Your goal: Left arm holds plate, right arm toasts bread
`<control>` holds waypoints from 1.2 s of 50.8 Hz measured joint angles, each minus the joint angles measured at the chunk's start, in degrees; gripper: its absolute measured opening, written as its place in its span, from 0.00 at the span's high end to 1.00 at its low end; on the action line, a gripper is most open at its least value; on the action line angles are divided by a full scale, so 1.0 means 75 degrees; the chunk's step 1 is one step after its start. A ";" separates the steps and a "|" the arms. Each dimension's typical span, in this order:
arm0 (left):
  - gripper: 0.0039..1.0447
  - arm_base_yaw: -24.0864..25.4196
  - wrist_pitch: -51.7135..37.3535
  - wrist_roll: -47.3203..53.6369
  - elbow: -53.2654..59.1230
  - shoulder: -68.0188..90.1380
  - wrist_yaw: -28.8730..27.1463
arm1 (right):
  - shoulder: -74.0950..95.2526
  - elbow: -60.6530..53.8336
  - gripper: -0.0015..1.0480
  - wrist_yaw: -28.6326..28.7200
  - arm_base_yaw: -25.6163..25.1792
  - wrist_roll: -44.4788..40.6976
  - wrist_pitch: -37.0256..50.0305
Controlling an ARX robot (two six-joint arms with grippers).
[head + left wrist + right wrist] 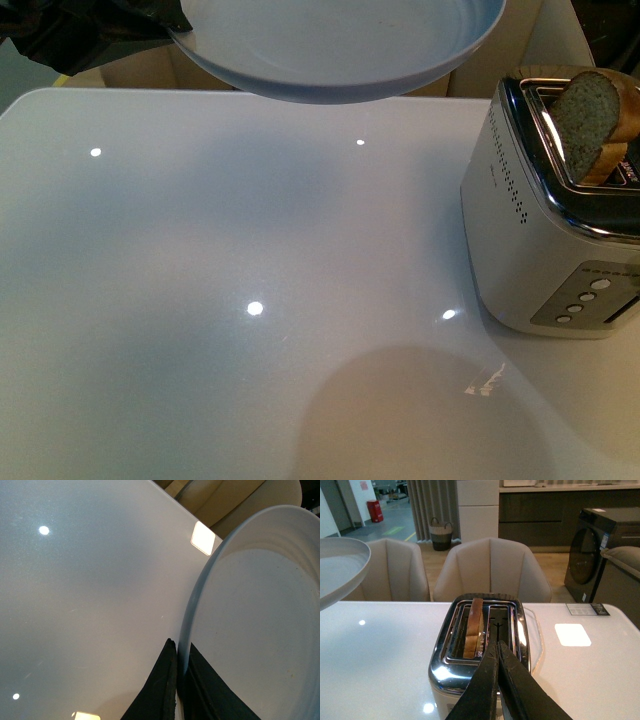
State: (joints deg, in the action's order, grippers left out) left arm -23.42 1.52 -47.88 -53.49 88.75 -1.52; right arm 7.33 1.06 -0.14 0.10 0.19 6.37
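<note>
The bread [590, 125] stands on edge in one slot of the toaster [530, 230], its rounded top well clear of the chrome. The right gripper [496, 647] hangs short of the toaster and higher than its top, fingers pressed together and empty, nearer the vacant slot than the slice. The left gripper [177, 647] pinches the rim of the plate [340, 50], which is held in the air beside the toaster, above the counter [200, 300]. I'd judge the slice comes out next. Spread the fingers first, shift across to the bread's slot, take the slice by its flat faces and lift straight up so the crust doesn't snag. Hold the plate level.
</note>
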 joint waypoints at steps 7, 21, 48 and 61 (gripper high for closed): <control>0.97 0.0003 0.0000 0.0000 0.0000 0.0000 -0.0012 | -0.0880 0.0000 0.98 0.0012 0.0000 0.0003 -0.0801; 0.97 -0.0006 0.0000 0.0000 -0.0006 -0.0012 -0.0003 | -0.0930 0.0000 0.84 0.0009 0.0000 -0.0003 -0.0831; 0.97 -0.0006 0.0000 0.0000 -0.0006 -0.0012 -0.0003 | -0.0930 0.0000 0.09 0.0009 0.0000 0.0000 -0.0831; 0.97 0.0029 0.0557 0.1478 -0.0175 -0.0020 0.0108 | -0.0930 0.0000 0.09 0.0009 0.0000 0.0000 -0.0831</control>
State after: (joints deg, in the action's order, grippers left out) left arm -23.20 5.69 -36.80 -54.81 88.60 -0.71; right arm 0.36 1.06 -0.08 0.10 0.19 0.14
